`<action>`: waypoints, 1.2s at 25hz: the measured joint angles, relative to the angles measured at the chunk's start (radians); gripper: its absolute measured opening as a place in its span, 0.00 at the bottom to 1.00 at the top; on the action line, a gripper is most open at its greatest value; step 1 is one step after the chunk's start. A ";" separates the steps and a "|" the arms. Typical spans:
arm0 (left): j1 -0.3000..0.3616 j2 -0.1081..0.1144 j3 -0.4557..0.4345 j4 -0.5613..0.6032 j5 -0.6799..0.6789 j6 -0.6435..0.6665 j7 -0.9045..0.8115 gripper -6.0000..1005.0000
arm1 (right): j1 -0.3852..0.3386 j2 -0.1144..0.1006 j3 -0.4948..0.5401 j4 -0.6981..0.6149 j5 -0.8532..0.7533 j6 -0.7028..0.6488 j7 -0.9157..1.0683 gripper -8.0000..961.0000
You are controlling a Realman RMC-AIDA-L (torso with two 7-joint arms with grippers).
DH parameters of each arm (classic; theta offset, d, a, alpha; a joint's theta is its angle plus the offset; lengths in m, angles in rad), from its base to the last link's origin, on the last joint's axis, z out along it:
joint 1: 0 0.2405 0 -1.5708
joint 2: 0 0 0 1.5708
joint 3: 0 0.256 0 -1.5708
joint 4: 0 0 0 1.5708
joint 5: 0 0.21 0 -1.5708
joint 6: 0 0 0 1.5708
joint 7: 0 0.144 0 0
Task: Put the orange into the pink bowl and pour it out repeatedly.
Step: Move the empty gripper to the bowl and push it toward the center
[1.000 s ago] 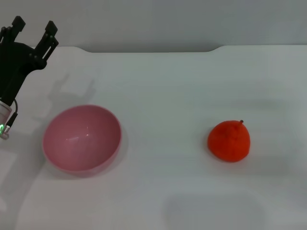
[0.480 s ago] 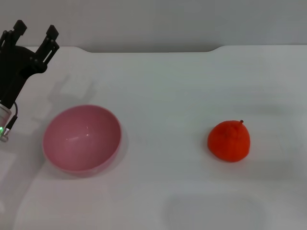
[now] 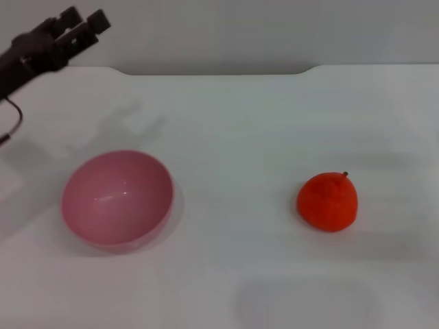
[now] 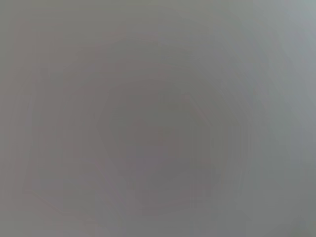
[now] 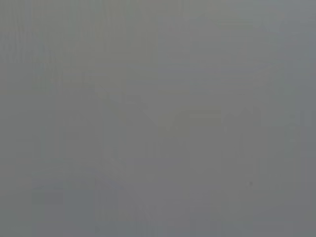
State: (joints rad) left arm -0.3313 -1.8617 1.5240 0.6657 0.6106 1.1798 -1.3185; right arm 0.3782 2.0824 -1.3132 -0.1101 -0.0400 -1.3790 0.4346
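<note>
The left gripper (image 3: 81, 20) hangs in the air over the far left corner of the white counter (image 3: 233, 123), holding nothing; its dark fingers (image 3: 98, 20) stand wide apart and point away toward the back edge. Nearer than the gripper and a little to its right, well apart from it, the pink bowl (image 3: 116, 199) sits upright on the counter, its glossy hollow bare. Far to the gripper's right and nearer, well apart from the bowl, the orange (image 3: 327, 201) rests on the counter with its small dark stem up. The right gripper shows in no view. Both wrist views show only a plain grey blur.
</note>
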 joint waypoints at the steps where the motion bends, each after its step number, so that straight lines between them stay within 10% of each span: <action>1: -0.006 0.022 -0.046 0.039 0.095 0.031 -0.105 0.79 | -0.001 0.000 -0.002 0.001 0.000 0.000 0.000 0.56; 5: -0.029 0.054 -0.173 0.113 0.334 0.125 -0.344 0.79 | -0.001 0.000 -0.008 0.005 0.000 0.000 0.000 0.56; 6: -0.080 0.075 -0.383 0.245 0.763 0.255 -0.706 0.78 | 0.000 0.000 -0.009 0.005 0.000 0.000 0.000 0.56; 9: -0.105 0.061 -0.492 0.380 1.098 0.294 -0.900 0.78 | 0.005 -0.001 -0.012 0.005 0.000 0.000 0.001 0.56; 13: -0.106 -0.019 -0.537 0.655 1.543 0.303 -1.106 0.78 | 0.011 -0.002 -0.016 0.003 0.000 0.001 0.001 0.56; 17: -0.105 -0.156 -0.532 0.869 1.887 0.344 -1.156 0.78 | 0.014 -0.002 -0.016 -0.001 0.002 0.004 0.001 0.56; 20: -0.101 -0.197 -0.474 0.921 1.978 0.371 -1.171 0.78 | 0.014 -0.002 -0.016 -0.002 0.005 0.004 0.001 0.56; 30: -0.067 -0.197 -0.326 0.853 1.976 0.283 -1.244 0.78 | 0.014 -0.004 -0.015 0.000 0.004 0.009 0.001 0.56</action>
State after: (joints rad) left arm -0.3984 -2.0588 1.1983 1.5186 2.5871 1.4628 -2.5621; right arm 0.3927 2.0785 -1.3281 -0.1100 -0.0358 -1.3703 0.4355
